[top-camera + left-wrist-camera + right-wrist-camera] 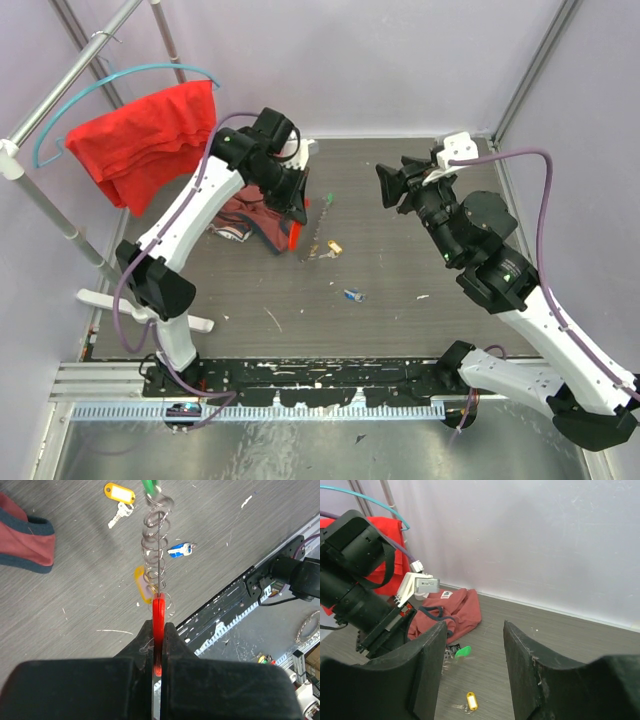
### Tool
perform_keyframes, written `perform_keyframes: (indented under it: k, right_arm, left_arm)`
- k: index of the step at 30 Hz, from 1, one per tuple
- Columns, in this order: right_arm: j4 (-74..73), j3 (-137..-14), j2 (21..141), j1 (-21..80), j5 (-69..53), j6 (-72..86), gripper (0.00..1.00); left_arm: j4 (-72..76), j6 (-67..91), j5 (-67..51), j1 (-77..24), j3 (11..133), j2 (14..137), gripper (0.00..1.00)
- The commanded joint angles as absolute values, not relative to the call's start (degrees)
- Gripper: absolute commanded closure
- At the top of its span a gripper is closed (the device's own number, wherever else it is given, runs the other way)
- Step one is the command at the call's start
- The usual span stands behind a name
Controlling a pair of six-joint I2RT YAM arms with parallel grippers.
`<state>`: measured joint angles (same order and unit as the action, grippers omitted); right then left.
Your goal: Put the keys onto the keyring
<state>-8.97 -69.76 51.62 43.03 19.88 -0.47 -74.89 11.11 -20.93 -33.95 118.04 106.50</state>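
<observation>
Two arms reach out over the table [420, 270]. The left arm [190, 215] arches up from its base and bends down toward the middle. The right arm [505, 275] stretches up and inward, its wrist turned to face the left one.

A maroon garment [25, 545] lies crumpled on the table, off to the left of the left claw in its own wrist view.

We see the left claw [158, 626] clenched tight on the keyring's red tag [158, 607], which stands edge-on between the fingers [175, 645]. The right claw [474, 630] is released, jaws well apart with nothing between them, and it is held well away from the left claw.

The keyring [156, 540] runs straight out from the left claw's tips as a string of thin silvery loops, with a green tag [149, 485] at its far end.

A yellow-tagged key [120, 494] lies on the table to the left of that string, and a blue-headed key [179, 550] just to its right. Another yellow tag [141, 585] shows behind the loops, near the claw's tips.
</observation>
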Motion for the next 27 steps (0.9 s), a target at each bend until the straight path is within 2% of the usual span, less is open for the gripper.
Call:
perform_keyframes:
  k: [1, 5, 10, 13, 20, 27]
  right_arm:
    - [-8.46, -70.16, 50.79, 43.05, 22.36, -2.25, 0.44]
    - [-12.43, -69.88, 50.12, 43.0, 19.86, -4.37, 0.33]
    - [-13.44, -67.77, 48.03, 43.02, 4.64, -8.25, 0.3]
    - [-15.37, -68.03, 48.07, 42.98, -3.31, -9.09, 0.25]
    - [-12.49, -62.8, 46.85, 43.06, -12.09, -6.93, 0.25]
    - [-1.81, -53.29, 44.61, 43.04, -15.68, -2.08, 0.3]
  left_arm:
    - [-78.23, 8.99, -21.68, -34.5, 119.77, 105.32, 1.0]
    - [-77.79, 4.86, -21.25, -35.31, 122.26, 102.96, 1.0]
    - [-75.5, -1.81, -21.5, -38.5, 122.21, 97.72, 1.0]
    - [-73.36, -1.98, -21.2, -38.75, 122.01, 95.82, 1.0]
    - [-69.82, 4.54, -15.59, -38.76, 127.65, 96.85, 1.0]
    - [-70.5, 9.93, -13.97, -38.76, 137.07, 100.36, 1.0]
